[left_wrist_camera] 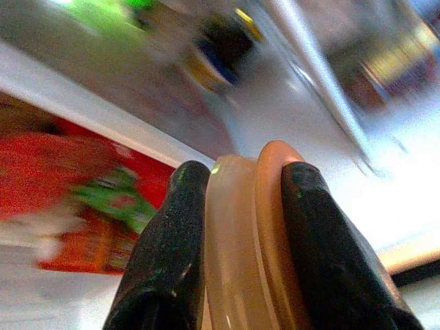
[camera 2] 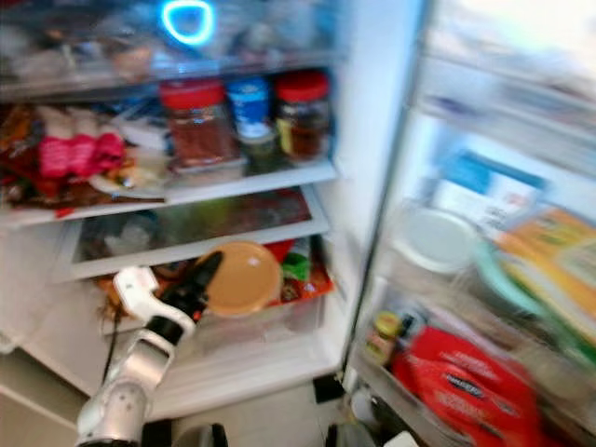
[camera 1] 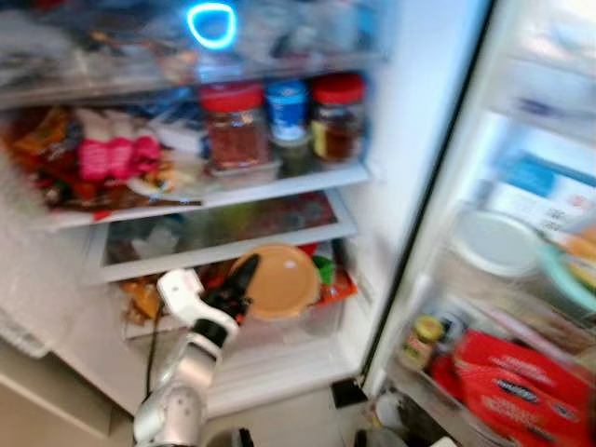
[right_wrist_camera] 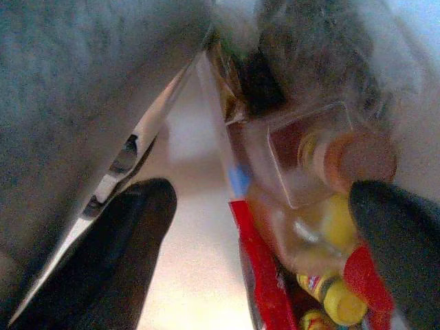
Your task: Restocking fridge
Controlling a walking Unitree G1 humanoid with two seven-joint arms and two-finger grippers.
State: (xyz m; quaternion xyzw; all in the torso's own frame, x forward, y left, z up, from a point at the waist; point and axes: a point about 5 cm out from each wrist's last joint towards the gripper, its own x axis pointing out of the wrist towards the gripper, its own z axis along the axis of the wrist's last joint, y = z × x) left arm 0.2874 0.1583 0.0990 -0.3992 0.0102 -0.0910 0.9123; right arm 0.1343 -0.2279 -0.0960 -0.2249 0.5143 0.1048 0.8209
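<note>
1. The left claw [camera 1: 244, 279] is squeezed tight on the edge of a round tan container [camera 1: 279, 281], holding it up in front of the fridge's bottom drawer [camera 1: 307, 321].
2. Red-lidded jars [camera 1: 233, 126] stand on the shelf above.
3. The right claw [right_wrist_camera: 275, 254] has its fingers wide apart, near the door bottles [right_wrist_camera: 337, 299].

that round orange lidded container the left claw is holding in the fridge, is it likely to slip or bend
Probably stiff: the orange container keeps its round shape while the left claw pinches its rim edge-on. Its smooth plastic may be slippery, and held by one edge it could swing.
</note>
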